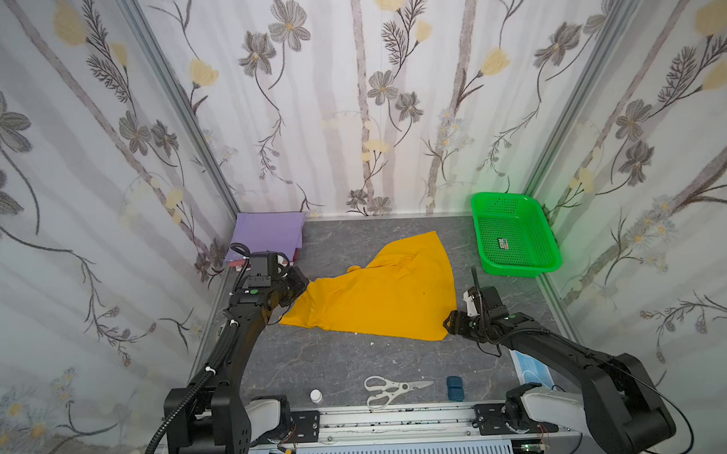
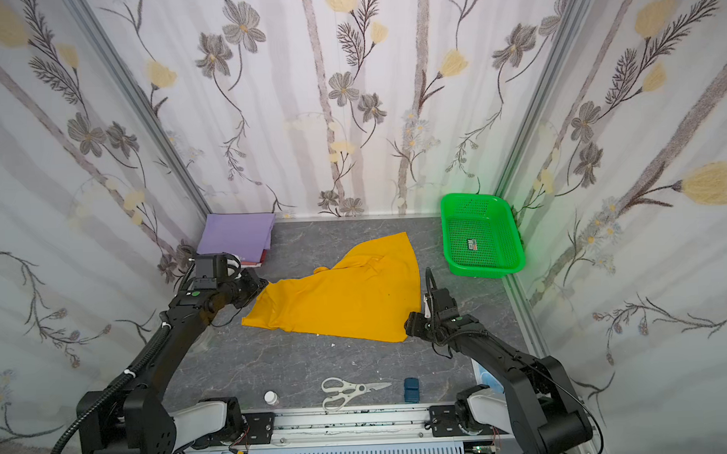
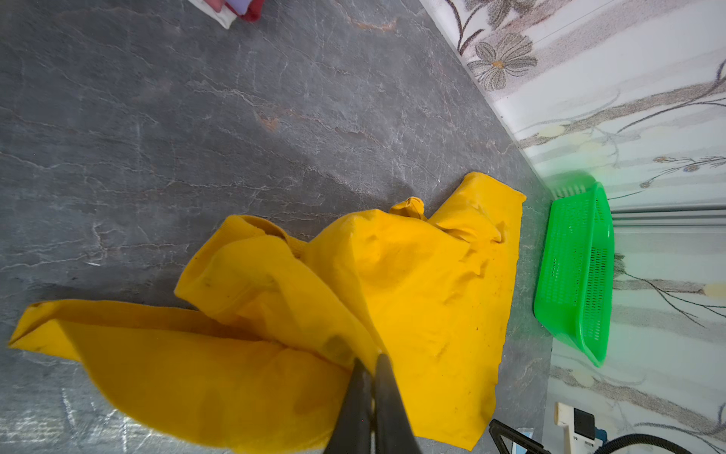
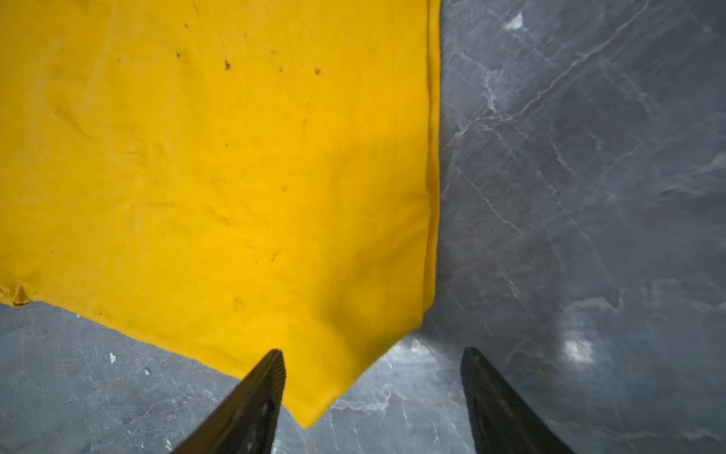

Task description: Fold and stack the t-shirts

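Note:
A mustard-yellow t-shirt point(image 1: 376, 296) point(image 2: 339, 299) lies partly spread and creased in the middle of the grey table. My left gripper point(image 1: 303, 285) point(image 2: 264, 286) point(image 3: 371, 359) is shut on a pinch of its left edge, which lifts a ridge of cloth point(image 3: 412, 283). Low at the shirt's near right corner point(image 4: 220, 177), my right gripper point(image 1: 447, 323) point(image 2: 409, 322) point(image 4: 373, 350) is open, with the corner tip between its fingers. A folded lavender t-shirt point(image 1: 268, 235) point(image 2: 237, 236) tops a stack at the back left, and a red one point(image 3: 251, 11) shows beneath.
A green mesh basket point(image 1: 514, 235) stands at the back right, holding a small item. Along the front edge lie a white bottle point(image 1: 316, 396), scissors point(image 1: 390, 390) and a blue object point(image 1: 454, 388). A light-blue face mask point(image 1: 533, 369) lies under the right arm.

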Available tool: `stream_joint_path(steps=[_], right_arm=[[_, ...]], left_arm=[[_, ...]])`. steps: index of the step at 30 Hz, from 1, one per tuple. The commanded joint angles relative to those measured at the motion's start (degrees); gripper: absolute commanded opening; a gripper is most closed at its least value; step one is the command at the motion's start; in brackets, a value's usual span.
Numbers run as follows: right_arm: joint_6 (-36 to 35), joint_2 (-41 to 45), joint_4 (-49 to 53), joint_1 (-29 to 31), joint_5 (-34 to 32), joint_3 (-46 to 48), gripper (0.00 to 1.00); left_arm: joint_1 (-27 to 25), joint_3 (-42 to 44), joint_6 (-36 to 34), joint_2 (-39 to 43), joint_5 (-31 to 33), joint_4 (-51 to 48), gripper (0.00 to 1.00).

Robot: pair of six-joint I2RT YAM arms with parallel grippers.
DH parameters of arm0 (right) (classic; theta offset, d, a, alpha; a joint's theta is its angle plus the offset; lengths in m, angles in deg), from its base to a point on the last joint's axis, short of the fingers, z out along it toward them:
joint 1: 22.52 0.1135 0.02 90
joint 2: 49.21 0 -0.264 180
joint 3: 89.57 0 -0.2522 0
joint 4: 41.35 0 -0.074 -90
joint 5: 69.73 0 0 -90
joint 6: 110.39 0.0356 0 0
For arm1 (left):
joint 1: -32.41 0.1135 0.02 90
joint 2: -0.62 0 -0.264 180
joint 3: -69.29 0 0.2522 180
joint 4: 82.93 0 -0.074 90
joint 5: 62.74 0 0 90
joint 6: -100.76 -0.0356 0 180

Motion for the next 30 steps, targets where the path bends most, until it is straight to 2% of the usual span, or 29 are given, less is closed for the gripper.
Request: stream_joint_path(steps=[1, 3, 4, 6, 8, 12, 14, 17, 18, 20, 21, 22, 23, 24, 28, 30], right_arm=[[2.83, -4.08, -8.48, 0.44, 1.18, -0.51, 0.50], [3.76, -5.45, -8.86, 0.43, -0.63, -0.45, 0.12], [4.37, -4.64, -8.75, 0.44, -1.68, -0.09, 0.00], [6.14, 0.84, -7.46, 0.60, -4.29, 1.37, 0.00], [7.51, 8.63, -2.25, 1.19, -9.78, 1.13, 0.00], [7.05, 23.00, 7.97, 1.29, -18.69, -3.20, 0.00], [5.05, 24.19, 9.00, -0.02, -19.90, -7.09, 0.00], [-0.17, 13.82, 6.42, -4.98, -13.96, -14.54, 0.00], [-2.08, 8.10, 4.99, -6.17, -11.99, -19.55, 0.05], [-3.97, -3.41, 4.89, -7.68, -9.50, -27.51, 0.29], [-4.89, -8.46, 5.84, -8.52, -7.30, -32.07, 0.40], [-5.95, -13.43, 6.48, -8.61, -6.01, -35.80, 0.57], [-6.37, -15.34, 6.35, -8.32, -5.77, -37.62, 0.71], [-6.43, -16.08, 5.99, -8.01, -5.89, -38.41, 0.80], [-7.20, -14.40, 5.50, -7.90, -6.94, -34.34, 0.91], [-7.49, -12.97, 4.87, -8.29, -7.41, -30.80, 0.91]], left_arm=[[0.07, 0.10, 0.67, 0.19, -0.30, 2.00, 0.00], [0.11, 0.77, 0.84, 0.92, 0.01, 1.83, 0.00], [0.07, 0.95, 0.92, 1.46, 0.22, 1.44, 0.00], [0.08, 2.14, 1.41, 3.47, 0.94, 0.45, 0.00], [0.07, 2.80, 1.68, 5.73, 2.18, -1.24, 0.00], [-0.15, 3.62, 3.33, 7.50, 2.63, -1.81, 0.00], [-0.28, 2.13, 3.90, 5.23, 2.94, -1.08, 0.00], [-0.38, -2.38, 4.01, -1.72, 4.36, 0.71, 0.00], [-0.24, -4.48, 3.99, -6.37, 5.24, 1.30, 0.00], [0.29, -8.33, 4.55, -12.95, 6.30, 1.84, 0.03], [0.72, -10.13, 5.36, -16.08, 6.73, 2.06, 0.18], [1.10, -11.50, 5.86, -18.67, 6.28, 2.96, 0.49], [1.29, -12.87, 6.31, -20.32, 5.73, 3.21, 0.72], [1.29, -14.00, 6.44, -21.57, 5.52, 2.75, 0.81], [1.29, -12.69, 5.44, -20.77, 6.25, 1.87, 0.99], [1.38, -10.10, 5.32, -19.11, 7.00, 1.46, 1.00]])
